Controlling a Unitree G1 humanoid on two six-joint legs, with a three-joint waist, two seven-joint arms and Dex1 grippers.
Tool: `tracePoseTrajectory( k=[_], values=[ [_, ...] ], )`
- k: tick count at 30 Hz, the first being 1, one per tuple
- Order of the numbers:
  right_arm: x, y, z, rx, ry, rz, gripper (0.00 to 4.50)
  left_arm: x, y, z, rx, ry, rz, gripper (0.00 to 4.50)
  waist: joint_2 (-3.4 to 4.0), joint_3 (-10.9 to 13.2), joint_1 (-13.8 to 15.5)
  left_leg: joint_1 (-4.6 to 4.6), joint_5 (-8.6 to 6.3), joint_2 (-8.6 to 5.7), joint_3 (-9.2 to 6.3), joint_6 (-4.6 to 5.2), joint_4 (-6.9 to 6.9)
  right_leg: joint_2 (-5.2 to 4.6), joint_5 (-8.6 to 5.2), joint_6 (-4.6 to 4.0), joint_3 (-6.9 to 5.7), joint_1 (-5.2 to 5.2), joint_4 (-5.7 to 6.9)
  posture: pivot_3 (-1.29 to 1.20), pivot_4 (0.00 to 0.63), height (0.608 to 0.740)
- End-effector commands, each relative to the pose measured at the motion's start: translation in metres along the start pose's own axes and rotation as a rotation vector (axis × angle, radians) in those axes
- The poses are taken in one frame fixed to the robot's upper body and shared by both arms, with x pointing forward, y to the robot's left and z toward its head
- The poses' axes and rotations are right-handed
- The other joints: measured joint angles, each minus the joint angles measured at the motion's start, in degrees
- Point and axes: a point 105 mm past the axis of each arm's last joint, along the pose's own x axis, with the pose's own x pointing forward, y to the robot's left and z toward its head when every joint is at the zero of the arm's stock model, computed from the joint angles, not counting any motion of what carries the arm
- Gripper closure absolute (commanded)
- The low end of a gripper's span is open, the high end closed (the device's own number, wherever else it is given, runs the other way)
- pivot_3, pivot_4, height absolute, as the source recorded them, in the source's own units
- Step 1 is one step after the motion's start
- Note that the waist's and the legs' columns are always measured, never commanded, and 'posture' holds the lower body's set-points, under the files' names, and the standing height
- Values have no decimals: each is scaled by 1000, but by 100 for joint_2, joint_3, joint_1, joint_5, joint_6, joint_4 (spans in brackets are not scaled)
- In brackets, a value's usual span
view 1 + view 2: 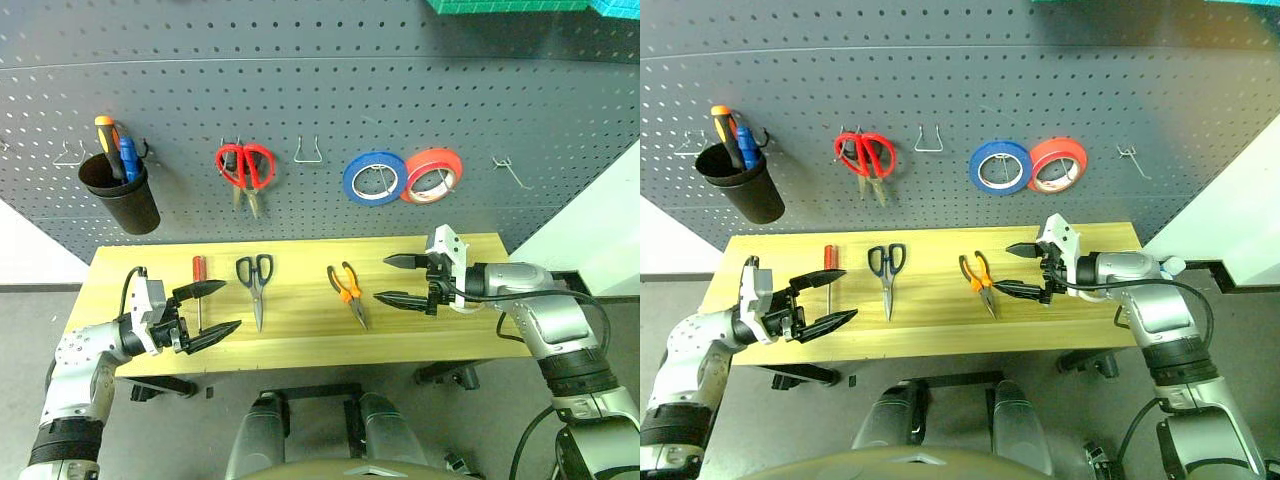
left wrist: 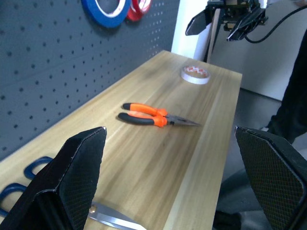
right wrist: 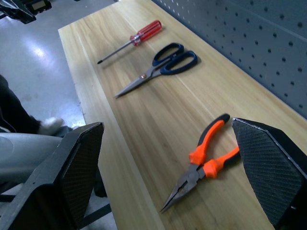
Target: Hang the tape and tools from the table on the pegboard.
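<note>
Head view: both pincers, left and right, gape released over the pale wooden counter; upper frame, red-handled scissors hang on the grey perforated pegboard. Left wrist view: cream tape ring, upper centre, beyond the orange-and-black pliers. Right wrist view: red-handled screwdriver and dark-handled scissors, upper centre.

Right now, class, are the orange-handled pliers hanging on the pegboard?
No, the pliers lie flat on the table, below the pegboard.

A grey floor is showing on both sides of the workspace, catching a soft glare of overhead light. White wall panels are flanking the dark board at the lower left and right. Teal-green bins are peeking in along the upper edge, above the board.
</note>
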Motion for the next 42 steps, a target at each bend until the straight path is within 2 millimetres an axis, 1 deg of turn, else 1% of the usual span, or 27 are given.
tracePoseTrajectory(
  k=[1, 4, 7, 10, 14, 16, 17, 19, 21, 23, 25, 27, 31, 33, 34, 36, 39, 42],
  values=[
    [-7, 0, 8, -16, -28, -15, 0, 1, -2, 1, 18, 5, -25, 9, 0, 0, 0, -9, 0, 0, 0, 2, -1, 1, -2, 1, 0, -11, 3, 148, 208, 740],
    [-7, -2, 6, -1, -28, -28, 0, 0, -2, 1, 18, 5, -23, 9, -1, 0, -4, -51, 1, 1, -3, 5, 7, 12, -2, 1, -1, -59, 21, 144, 194, 740],
    [-6, -2, 8, 1, -35, -35, 0, -1, -3, 3, 14, 2, -24, 9, -1, 0, -3, -51, 1, 1, -4, 5, 17, 13, -1, 1, -1, -58, 25, 140, 193, 740],
    [-7, -4, 6, 3, -24, -48, 0, -3, -7, 2, 10, 6, -32, 9, -2, -1, -8, -51, 1, 0, -4, 5, 31, 12, -1, 1, 0, -50, 23, 141, 179, 740],
    [-15, -6, 4, 4, -13, -56, 0, -2, -9, 3, 14, 10, -47, 9, -4, -4, -1, -52, 1, -1, -4, 4, 33, 12, 0, 0, 1, -47, 22, 125, 161, 740],
    [-21, -8, -3, -3, 7, -62, 0, 3, -10, 2, 14, 2, -49, 9, -4, -6, 2, -52, 1, -1, -5, 5, 31, 12, 0, 0, 1, -47, 22, 117, 149, 740],
    [-24, -10, -6, -4, 18, -77, 0, 7, -12, 1, 15, 1, -57, 9, -5, -8, 1, -52, 1, -1, -5, 5, 31, 12, 1, 0, 1, -46, 22, 115, 138, 740],
    [-30, -17, -10, 12, 31, -106, 0, 11, -13, 3, 16, -15, -61, 9, -5, -16, -6, -52, 1, -3, -4, 5, 31, 12, 1, 1, 1, -44, 20, 113, 135, 740],
    [-41, -27, -21, 29, 57, -141, 0, 18, -15, 5, 22, -31, -67, 9, -7, -19, -8, -53, 1, -5, -2, 5, 35, 11, 2, 1, 1, -42, 20, 110, 125, 740],
    [-49, -35, -30, 25, 95, -169, 0, 23, -15, 7, 34, -36, -73, 9, -9, -21, -6, -53, 2, -6, -2, 5, 38, 12, 3, 3, 2, -39, 22, 108, 139, 740],
    [-52, -39, -32, 33, 101, -184, 0, 24, -12, 10, 39, -43, -62, 9, -9, -21, -10, -50, 2, -6, -4, 5, 41, 16, 4, 3, 2, -39, 28, 106, 144, 740],
    [-54, -44, -32, 40, 104, -204, 0, 26, -9, 13, 46, -39, -66, 9, -8, -19, -24, -45, 3, -6, -6, 5, 42, 18, 4, 4, 3, -40, 38, 106, 166, 740],
    [-52, -48, -38, 57, 152, -236, 0, 34, -2, 13, 52, -22, -79, 9, -7, -14, -30, -34, 3, -6, -7, 6, 43, 22, 3, 4, 8, -39, 52, 100, 192, 740],
    [-50, -53, -43, 45, 186, -275, 0, 41, 1, 10, 75, 3, -95, 9, -5, -12, -23, -33, 3, -6, -8, 6, 42, 23, 2, 5, 9, -40, 53, 99, 204, 740],
    [-49, -57, -45, 39, 206, -312, 0, 45, 1, 10, 87, 12, -103, 9, -6, -1, -24, -33, 3, -6, -8, 6, 42, 22, 2, 4, 9, -38, 53, 90, 222, 740],
    [-48, -65, -49, 19, 248, -372, 0, 57, 2, 15, 114, 20, -131, 9, -12, 24, -27, -34, 3, -6, -7, 6, 44, 22, 2, 4, 11, -41, 53, 74, 246, 740],
    [-47, -69, -47, 13, 256, -416, 0, 66, 3, 23, 135, 22, -148, 9, -8, 114, -35, -33, 3, -6, -7, 6, 47, 22, 2, 3, 16, -40, 55, 48, 284, 740],
    [-51, -72, -48, 50, 285, -456, 0, 74, 5, 28, 144, 38, -171, 9, -9, 261, -61, -39, 3, -6, -7, 7, 50, 21, 2, 2, 19, -50, 63, 32, 328, 740]
  ],
)
